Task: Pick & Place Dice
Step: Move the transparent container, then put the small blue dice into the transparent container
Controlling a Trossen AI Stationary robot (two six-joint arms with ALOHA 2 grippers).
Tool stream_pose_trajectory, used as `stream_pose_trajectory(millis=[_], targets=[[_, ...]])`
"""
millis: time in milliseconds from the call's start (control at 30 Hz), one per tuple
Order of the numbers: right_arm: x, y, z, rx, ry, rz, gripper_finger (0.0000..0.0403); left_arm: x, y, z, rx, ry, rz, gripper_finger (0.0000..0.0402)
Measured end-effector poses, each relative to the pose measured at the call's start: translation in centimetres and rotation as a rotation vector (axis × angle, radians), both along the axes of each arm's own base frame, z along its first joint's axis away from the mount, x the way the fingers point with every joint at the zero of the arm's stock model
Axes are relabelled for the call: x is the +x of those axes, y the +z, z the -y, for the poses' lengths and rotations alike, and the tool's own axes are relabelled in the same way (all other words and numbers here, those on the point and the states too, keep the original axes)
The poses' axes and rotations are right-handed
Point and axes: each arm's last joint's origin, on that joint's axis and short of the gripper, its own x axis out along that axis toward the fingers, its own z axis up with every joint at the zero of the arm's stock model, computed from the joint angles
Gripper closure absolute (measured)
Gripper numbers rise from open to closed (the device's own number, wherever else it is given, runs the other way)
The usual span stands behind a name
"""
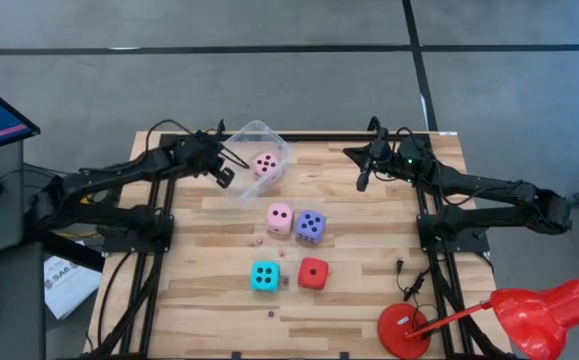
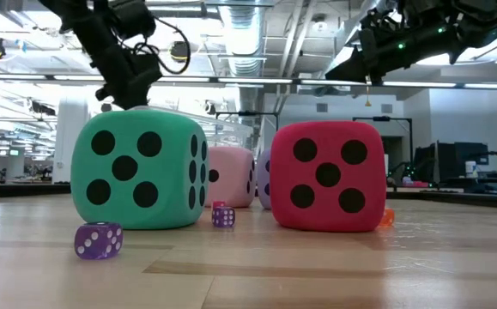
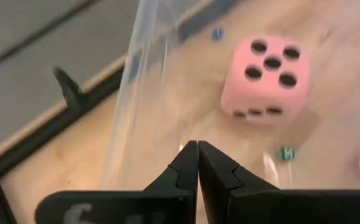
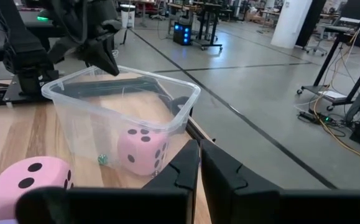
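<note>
Arms: I see two, both matt black, built of slim jointed links.
Cables: thin black leads loop loosely off each arm near the wrist.
Lights: a small green lamp glows on the right arm's wrist.
Left tool (image 3: 198, 163): black, two tapered fingers, pale markings on its body.
Right tool (image 4: 199, 163): black, same tapered fingers.

Pink die (image 3: 267, 78) inside clear tub (image 3: 143, 81)
</note>
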Motion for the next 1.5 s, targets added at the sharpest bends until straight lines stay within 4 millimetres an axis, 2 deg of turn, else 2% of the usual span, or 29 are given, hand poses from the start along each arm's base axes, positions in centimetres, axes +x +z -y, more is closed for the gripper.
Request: stream_pose_trajectory(millis=[233, 533, 967, 1233, 1333, 1500], targets=[[0.0, 0.0, 0.0, 0.0, 0.0, 0.0, 0.0388, -1.1, -0.7, -1.0, -0.101, 0.08, -0.165, 0.0401], [0.0, 0.0, 0.0, 0.0, 0.0, 0.0, 0.0388, -2.3, -0.8, -1.2, 0.005, 0.283, -0.298, 0.0401], [0.0, 0.0, 0.0, 0.0, 0.0, -0.001, 0.0388, -4.7, -1.1, -0.2, 0.074, 0.531, -0.501, 0.0401], [0.0, 0.0, 0.0, 0.0, 0.0, -0.001, 0.0388, -4.4, -0.6, -0.2, 0.111, 0.53, -0.436, 0.0401], [0.0, 0.0, 0.0, 0.0, 0.0, -0.001, 0.0388, -4.2, 0.2, 0.3, 0.135, 0.469, -0.363, 0.0401], [0.0, 0.0, 0.0, 0.0, 0.0, -0.001, 0.0388, -3.5, 2.4, 1.5, 0.176, 0.278, -0.138, 0.0401]])
